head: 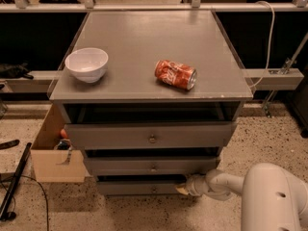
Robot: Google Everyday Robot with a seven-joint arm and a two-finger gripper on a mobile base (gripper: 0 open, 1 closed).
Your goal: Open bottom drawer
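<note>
The arm (225, 183) is finished in smooth off-white throughout. Its nearest section, at the lower right, is a large rounded casing (275, 196). From there it narrows to a slim tubular section ending in a thicker collar. The hand (182, 190) carries a pale cream tip and sits at the right end of the bottom drawer (137, 188) front, close to the floor.
</note>
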